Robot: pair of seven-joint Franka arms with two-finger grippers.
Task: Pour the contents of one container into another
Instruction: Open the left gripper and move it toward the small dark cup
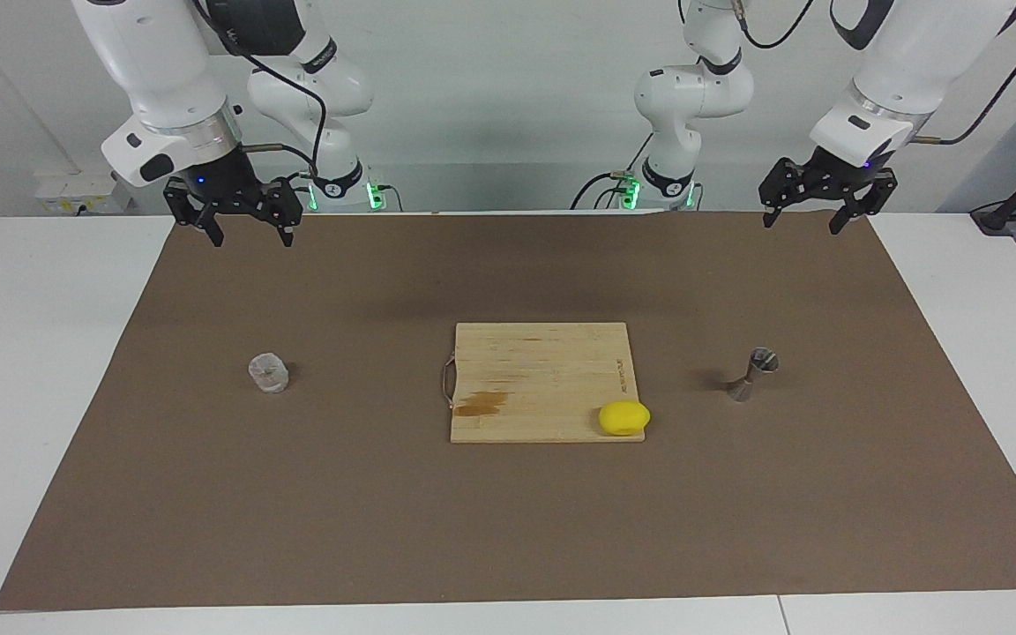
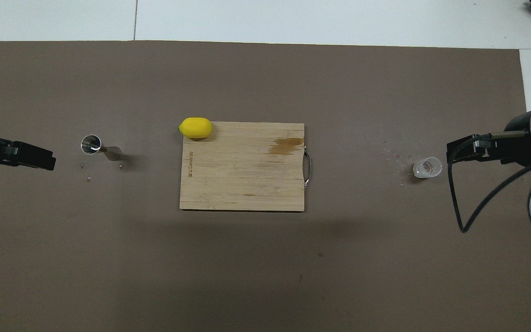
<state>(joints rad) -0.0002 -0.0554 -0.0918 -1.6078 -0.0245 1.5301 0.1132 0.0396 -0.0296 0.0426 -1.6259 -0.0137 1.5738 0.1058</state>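
Note:
The squat clear cup (image 1: 267,372) stands upright on the brown mat toward the right arm's end; it also shows in the overhead view (image 2: 427,167). The steel hourglass jigger (image 1: 753,375) stands upright toward the left arm's end, its open top showing from above (image 2: 91,144). My right gripper (image 1: 250,236) is open and empty, raised over the mat's right side, well apart from the cup; it also shows in the overhead view (image 2: 452,150). My left gripper (image 1: 803,223) is open and empty, raised over the mat's left side, apart from the jigger; it also shows in the overhead view (image 2: 49,160).
A wooden cutting board (image 1: 543,370) with a metal handle lies mid-mat between cup and jigger. A yellow lemon (image 1: 623,417) sits on its corner farthest from the robots, toward the jigger. Small crumbs lie on the mat (image 2: 247,276) near the cup and near the jigger.

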